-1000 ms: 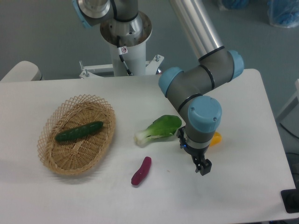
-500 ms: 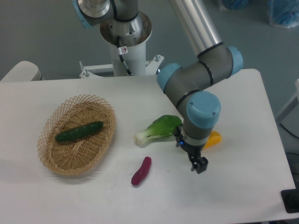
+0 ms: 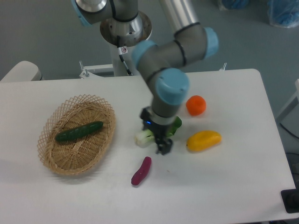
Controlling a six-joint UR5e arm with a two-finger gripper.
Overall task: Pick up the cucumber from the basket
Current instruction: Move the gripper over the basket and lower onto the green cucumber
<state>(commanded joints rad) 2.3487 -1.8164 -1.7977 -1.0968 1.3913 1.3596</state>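
On my desk (image 3: 243, 186) the basket (image 3: 77, 134) sits at the left of the frame, and the cucumber (image 3: 79, 131) lies inside it, its long axis running from lower left up to the right. My gripper (image 3: 163, 147) hangs at frame centre over the bok choy (image 3: 148, 135), well apart from the cucumber, which lies to its left. Whether the jaws are parted I cannot tell; they carry nothing I can see.

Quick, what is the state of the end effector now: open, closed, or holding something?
End effector: holds nothing; open or closed cannot be told from this view. The cucumber lies in the basket.
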